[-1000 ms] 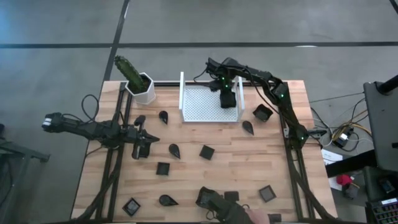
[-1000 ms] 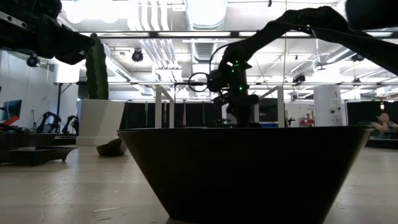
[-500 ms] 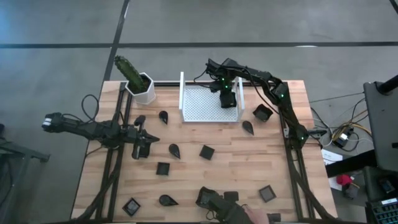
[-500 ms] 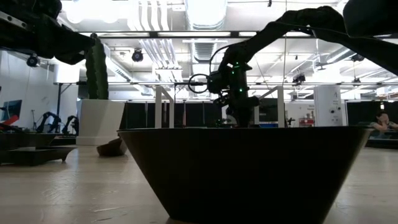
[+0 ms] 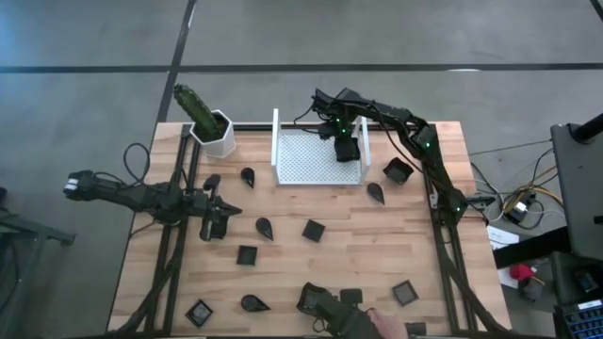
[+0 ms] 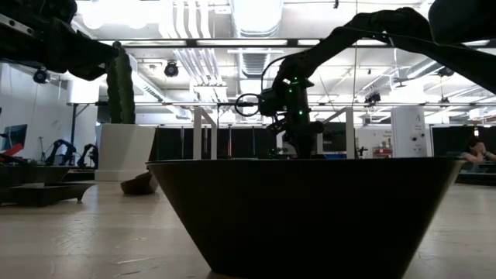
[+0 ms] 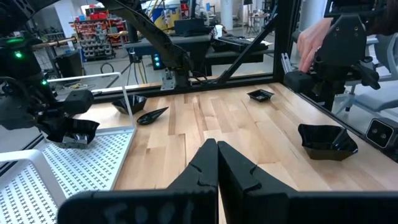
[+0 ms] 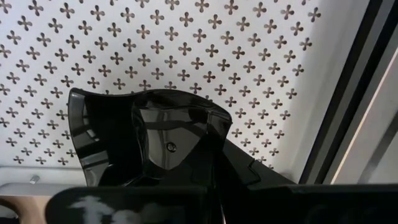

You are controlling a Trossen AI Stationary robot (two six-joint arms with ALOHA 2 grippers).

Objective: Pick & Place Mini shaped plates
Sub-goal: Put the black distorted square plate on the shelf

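My right gripper (image 5: 346, 151) hangs over the white perforated tray (image 5: 301, 160), fingers pointing down and shut on one mini shaped plate (image 8: 149, 140), a glossy dark square dish also seen in the left wrist view (image 7: 76, 132). Several more mini shaped plates lie loose on the wooden table, among them a leaf-shaped one (image 5: 266, 227) and square ones (image 5: 313, 230) (image 5: 399, 170). My left gripper (image 5: 219, 224) waits shut near the table's left side, holding nothing; its closed fingers (image 7: 217, 165) point across the table. My right gripper pinches the plate's side wall (image 8: 186, 134) between its two fingers, one finger (image 8: 169, 147) showing inside the dish. The fingers come from above, pointing down. The plate hangs tilted just over the tray's floor (image 8: 249, 74); I cannot tell whether it touches it.
A white pot with a cactus (image 5: 215, 132) stands at the far left beside the tray. A person's hand (image 5: 382, 327) reaches in at the near edge by a dark device (image 5: 320, 303). A big dark dish (image 6: 310, 217) fills the low view. Black frame rails (image 5: 443, 235) run along both sides.
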